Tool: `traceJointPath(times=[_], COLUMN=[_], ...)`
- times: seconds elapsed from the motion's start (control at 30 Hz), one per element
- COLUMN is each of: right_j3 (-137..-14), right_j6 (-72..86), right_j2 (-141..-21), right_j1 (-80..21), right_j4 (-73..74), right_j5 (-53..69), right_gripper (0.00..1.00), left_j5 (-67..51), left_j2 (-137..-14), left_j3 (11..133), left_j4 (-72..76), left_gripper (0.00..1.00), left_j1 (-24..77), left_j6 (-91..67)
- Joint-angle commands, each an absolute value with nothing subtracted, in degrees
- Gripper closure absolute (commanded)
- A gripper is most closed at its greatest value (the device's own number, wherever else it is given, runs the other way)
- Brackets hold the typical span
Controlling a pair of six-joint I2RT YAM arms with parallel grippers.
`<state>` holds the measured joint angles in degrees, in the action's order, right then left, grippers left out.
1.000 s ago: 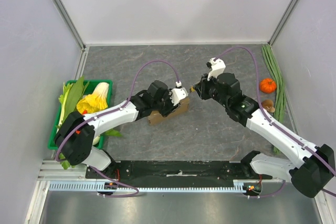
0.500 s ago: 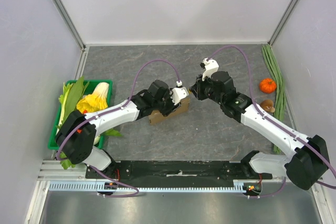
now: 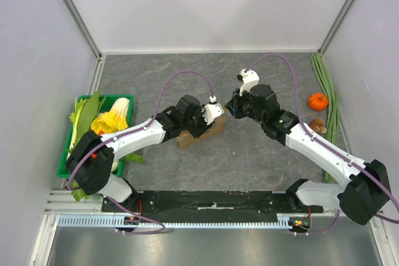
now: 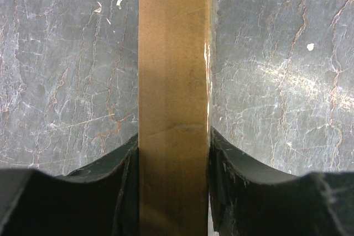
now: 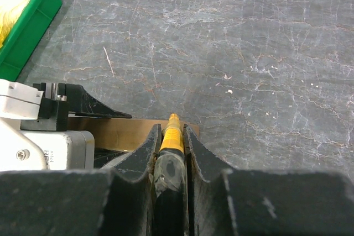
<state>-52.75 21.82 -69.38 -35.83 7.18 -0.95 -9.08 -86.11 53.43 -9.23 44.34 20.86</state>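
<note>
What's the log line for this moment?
left gripper: part open around cardboard box | right gripper: shut on yellow tool, tip at box end, contact unclear | green crate left side | orange fruit right side

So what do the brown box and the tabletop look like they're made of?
The brown box: matte cardboard, probably; a glossy strip along one edge suggests clear tape or film. The tabletop: grey stone-look surface with pale veins, possibly only a printed laminate.

No lettering, label or number is legible on the brown box (image 4: pixel 174 109), the yellow-tipped cutter (image 5: pixel 171 136) or elsewhere.
</note>
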Motion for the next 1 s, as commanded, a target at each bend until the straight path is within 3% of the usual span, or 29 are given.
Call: traceJointPath(times=[0.0,0.97], right_j3=[-55.3,-53.2], right_j6=[20.7,19.8], right_j2=[-69.4,-70.1], right_j1=[-35.8,-35.7], right_j4=[5.5,4.9], right_j5=[-1.8,-3.4], right_gripper=[1.0,1.0], left_j5=[-8.0,-7.8], left_j2=[-87.9,-88.4], left_j3=[52.7,52.2], left_j4=[-9.9,-10.2], left_gripper=[0.5,0.5], left_j1=[44.4,44.4], left_j6=[20.0,20.0])
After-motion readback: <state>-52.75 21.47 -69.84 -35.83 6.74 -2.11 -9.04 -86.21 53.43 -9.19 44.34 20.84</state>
